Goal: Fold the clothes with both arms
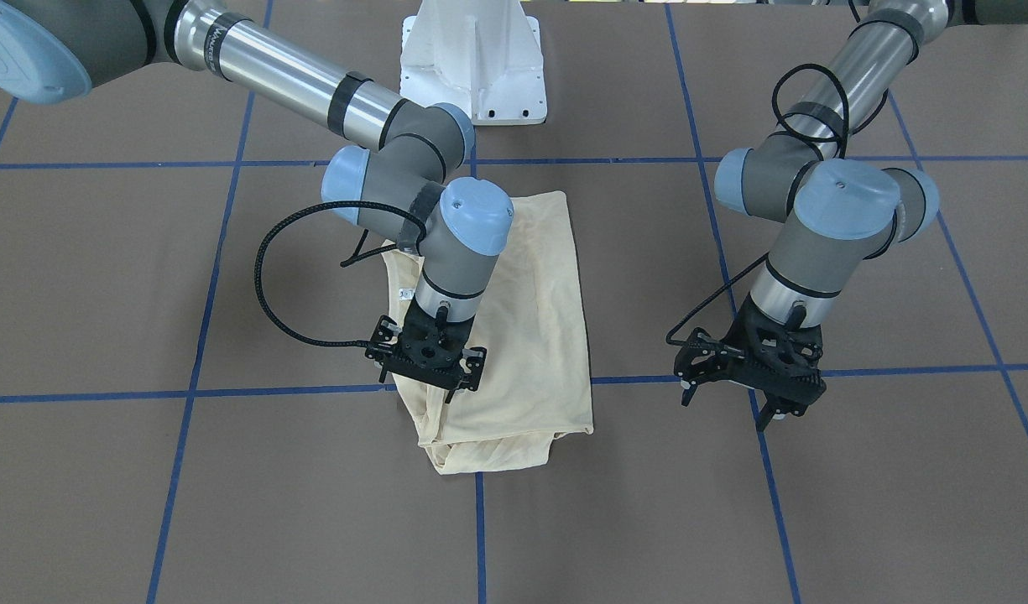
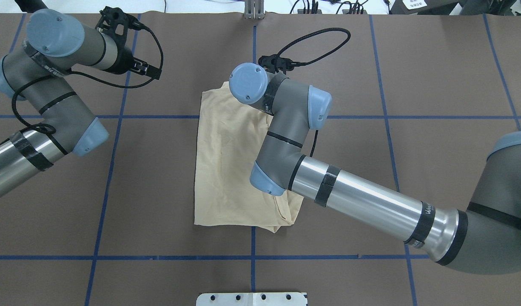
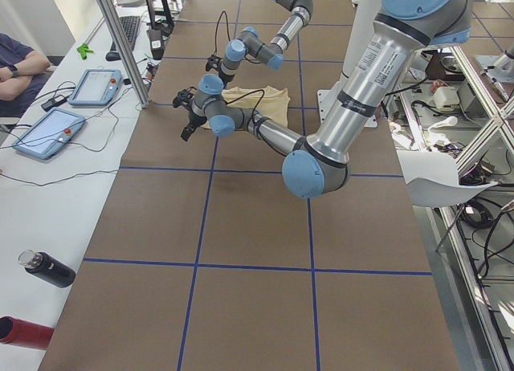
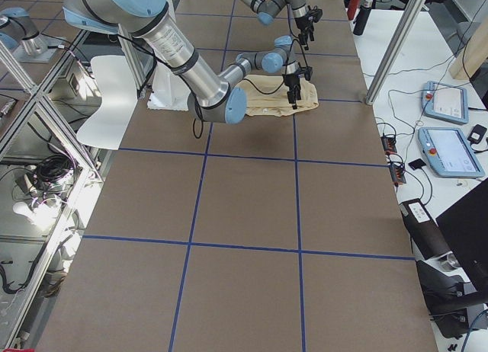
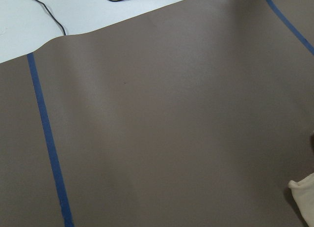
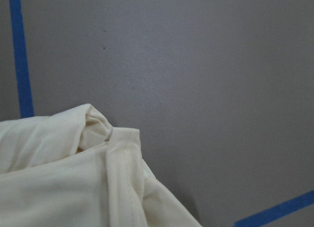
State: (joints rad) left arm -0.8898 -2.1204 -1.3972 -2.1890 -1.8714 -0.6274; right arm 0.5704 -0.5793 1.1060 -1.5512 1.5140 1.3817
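Note:
The cream-yellow shirt lies folded into a long rectangle at the table's middle, with bunched fabric at its far end. Its print is hidden and a small white label shows at one edge. My right gripper hovers just over the shirt's edge, fingers apart and holding nothing; the wrist hides it in the overhead view. The right wrist view shows a folded shirt corner on the table. My left gripper is open and empty above bare table, well off the shirt. A shirt tip shows in the left wrist view.
The white pedestal base stands at the robot's side of the table. Blue tape lines grid the brown surface. Beyond the far edge, an operators' table holds tablets and bottles.

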